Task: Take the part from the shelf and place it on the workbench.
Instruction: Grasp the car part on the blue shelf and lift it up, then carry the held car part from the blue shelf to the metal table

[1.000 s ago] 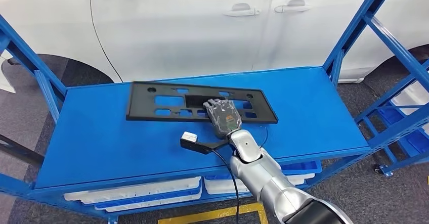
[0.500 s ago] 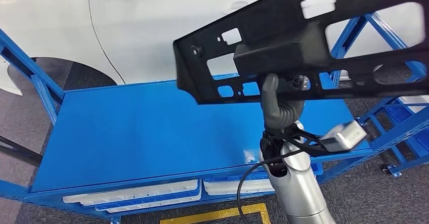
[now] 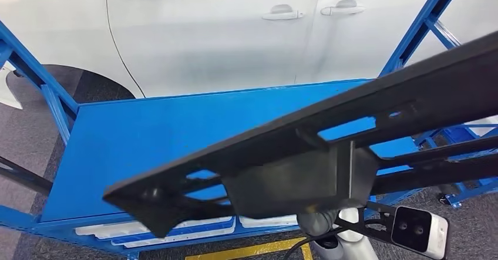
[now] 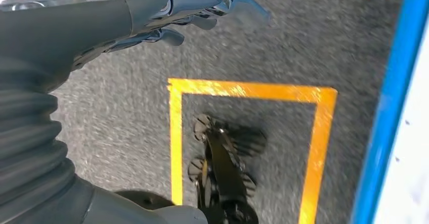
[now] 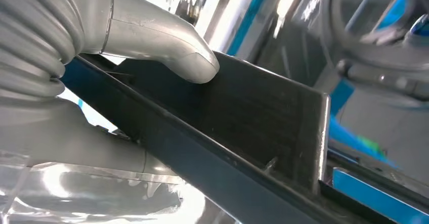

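Behind, blue shelf (image 3: 147, 137); my right hand (image 5: 126, 57) clamps the part (image 3: 305, 154) (stiff, light plastic, likely) mid-span, left hand (image 4: 167, 11) open, holding nothing.

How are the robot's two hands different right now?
The right hand grips the black part, thumb pressed on its flat face; the left hand holds nothing. The right hand is raised near the blue shelf; the left hand hangs over grey floor with a yellow outline. Both have a grey ribbed cover at the wrist.
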Tool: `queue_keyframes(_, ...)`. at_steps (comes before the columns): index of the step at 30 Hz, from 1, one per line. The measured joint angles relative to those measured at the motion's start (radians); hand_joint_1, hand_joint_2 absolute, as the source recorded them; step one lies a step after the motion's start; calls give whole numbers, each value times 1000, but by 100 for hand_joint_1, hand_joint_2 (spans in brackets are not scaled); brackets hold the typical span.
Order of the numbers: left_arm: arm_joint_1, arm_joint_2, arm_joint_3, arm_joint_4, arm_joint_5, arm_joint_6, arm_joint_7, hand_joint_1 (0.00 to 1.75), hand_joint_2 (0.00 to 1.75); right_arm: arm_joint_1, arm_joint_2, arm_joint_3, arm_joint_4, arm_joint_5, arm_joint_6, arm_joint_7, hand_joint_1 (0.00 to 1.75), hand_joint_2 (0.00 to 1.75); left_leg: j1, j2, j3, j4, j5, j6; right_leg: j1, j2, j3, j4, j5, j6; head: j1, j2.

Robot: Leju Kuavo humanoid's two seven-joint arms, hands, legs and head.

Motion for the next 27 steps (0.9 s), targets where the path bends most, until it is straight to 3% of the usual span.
queue_keyframes(3, 1, -2, -2, 0, -16, 11, 11, 0, 175, 1, -9, 30, 33, -8, 12, 0, 175, 175, -2, 2, -16, 0, 12, 6, -8, -1, -64, 181, -109, 11, 3, 0)
queue_keyframes(5, 3, -4, -4, 0, -24, 12, 12, 0, 175, 1, -12, 45, 53, 0, 5, 0, 175, 175, -3, 2, -28, 2, 21, 5, -11, -1, -70, 226, -122, 14, 3, 0)
queue_keyframes(7, 5, -6, -9, 0, -33, 11, 13, 0, 175, -3, -14, 61, 76, 15, -10, 0, 175, 175, -3, 2, -42, 6, 30, 1, -15, -2, -12, 151, -81, 15, 3, 0)
queue_keyframes(9, 5, -10, -16, 0, -42, 10, 13, 0, 175, -14, -15, 80, 105, 32, -29, 0, 175, 175, -3, 0, -56, 13, 40, -8, -15, -2, 80, 5, -36, 12, 2, 0)
queue_keyframes(10, 5, -11, -20, 0, -48, 9, 12, 0, 175, -22, -15, 91, 125, 44, -43, 0, 175, 175, -3, -1, -61, 14, 46, -14, -12, -1, 108, -45, -21, 8, 2, 0)
queue_keyframes(11, 5, -12, -24, 0, -53, 8, 12, 0, 175, -32, -16, 104, 151, 59, -58, 0, 175, 175, -3, -1, -64, 15, 53, -21, -9, 0, 119, -70, -17, 4, 2, 0)
queue_keyframes(14, 5, -12, -31, 0, -63, 3, 8, 0, 175, -59, -17, 149, 253, 113, -110, 0, 175, 175, -1, -1, -73, 11, 67, -40, -5, -2, 103, -78, 3, -16, 2, 0)
queue_keyframes(16, 5, -12, -34, 0, -67, 1, 4, 0, 175, -75, -13, 179, 313, 143, -135, 0, 175, 175, 2, -2, -90, 53, 15, -50, -9, -6, 86, -83, 25, -31, 1, 0)
queue_keyframes(18, 5, -12, -38, 0, -71, -1, 3, 0, 175, -96, -3, 206, 369, 159, -150, 0, 175, 175, 4, -2, -122, 170, -86, -56, -6, -9, 63, -83, 45, -40, -1, 0)
queue_keyframes(19, 4, -12, -40, 0, -73, -1, 3, 0, 175, -106, 2, 218, 396, 163, -158, 0, 175, 175, 4, -2, -135, 234, -121, -59, -4, -10, 49, -81, 55, -42, -2, 0)
queue_keyframes(20, 3, -12, -43, 0, -74, -2, 4, 0, 175, -115, 8, 227, 420, 167, -166, 0, 175, 175, 5, -2, -138, 279, -135, -60, -2, -10, 35, -79, 64, -42, -1, 0)
queue_keyframes(21, 2, -12, -45, 0, -75, -1, 5, 0, 175, -124, 14, 234, 439, 168, -174, 0, 175, 175, 4, -1, -124, 291, -128, -61, 0, -11, 20, -76, 73, -41, -1, 0)
queue_keyframes(22, 2, -12, -46, 0, -75, 0, 7, 0, 175, -132, 19, 239, 454, 168, -179, 0, 175, 175, 4, -1, -92, 266, -105, -60, 0, -11, 6, -73, 82, -39, -2, 0)
queue_keyframes(24, -1, -12, -47, 0, -76, 1, 12, 0, 175, -150, 29, 246, 473, 157, -181, 0, 175, 175, 4, -2, 4, 142, -70, -55, 0, -11, -19, -64, 96, -34, -2, 0)
queue_keyframes(25, -3, -12, -48, 0, -76, 2, 14, 0, 175, -159, 35, 248, 481, 147, -177, 0, 175, 175, 2, -3, 47, 78, -70, -51, 1, -11, -28, -60, 102, -29, -1, 0)
queue_keyframes(27, -7, -11, -48, 0, -75, 3, 19, 0, 175, -176, 46, 249, 494, 122, -164, 0, 175, 175, -3, -5, 82, 12, -85, -41, 2, -11, -36, -57, 115, -18, -2, 0)
